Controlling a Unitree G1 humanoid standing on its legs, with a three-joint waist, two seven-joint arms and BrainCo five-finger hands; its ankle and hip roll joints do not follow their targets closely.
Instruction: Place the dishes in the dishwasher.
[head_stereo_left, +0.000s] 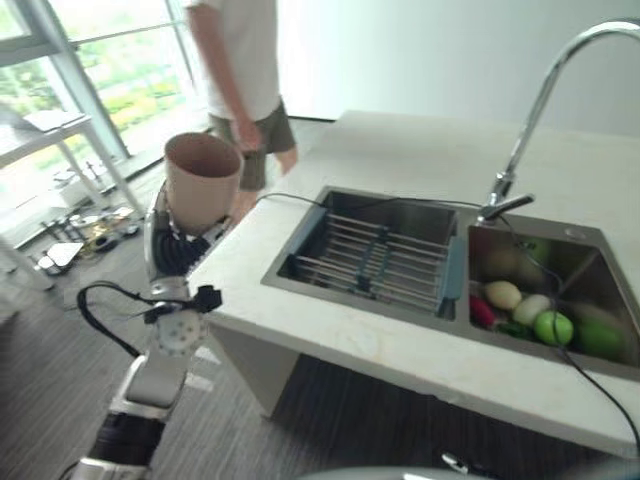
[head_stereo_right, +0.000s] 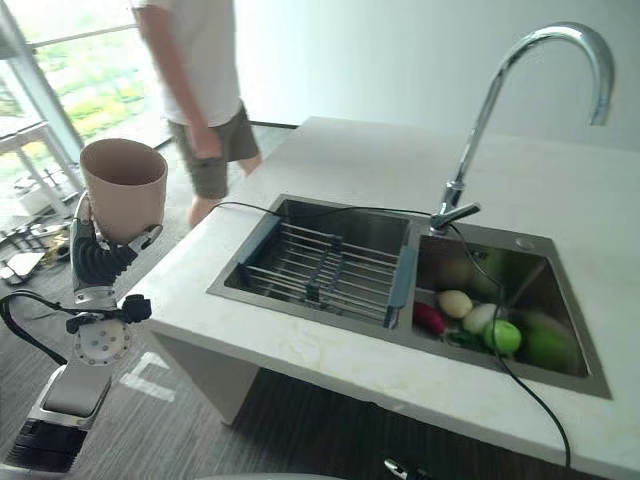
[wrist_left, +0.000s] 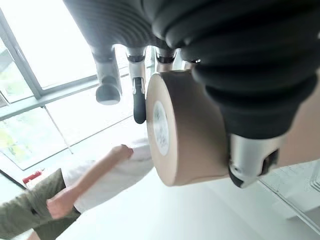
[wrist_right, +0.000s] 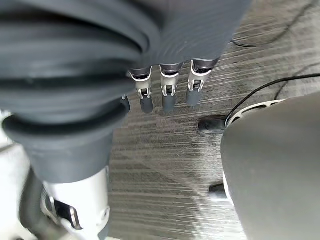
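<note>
Left hand: the left hand (head_stereo_left: 180, 245) is raised at the far left of the scene, just off the left edge of the counter, with its fingers and thumb curled round the lower part of a cup.
Cup: a tan, round cup (head_stereo_left: 203, 180) is held upright in the left hand, mouth up, above the floor and apart from the counter; in the left wrist view its flat base (wrist_left: 161, 127) is seen between the thumb and the fingers (wrist_left: 108, 85).
Right hand: the right hand (wrist_right: 167, 95) is seen in its own wrist view above a grey striped floor (wrist_right: 165, 165), fingers hanging straight and loose, nothing held.
Counter: a pale stone counter (head_stereo_left: 420, 150) runs from the mid-left to the near right.
Sink: a steel double sink (head_stereo_left: 300, 275) is set into the counter.
Left basin: a wire rack (head_stereo_left: 380, 255) is laid across it.
Right basin: fruit and vegetables (head_stereo_left: 535, 315) are lying in it, green, pale and red pieces touching one another.
Tap: a curved chrome tap (head_stereo_left: 540, 95) stands at the far rim, between the two basins.
Person: a person (head_stereo_left: 240, 70) in a white top and olive shorts stands on the far side of the counter's left end, behind the cup.
</note>
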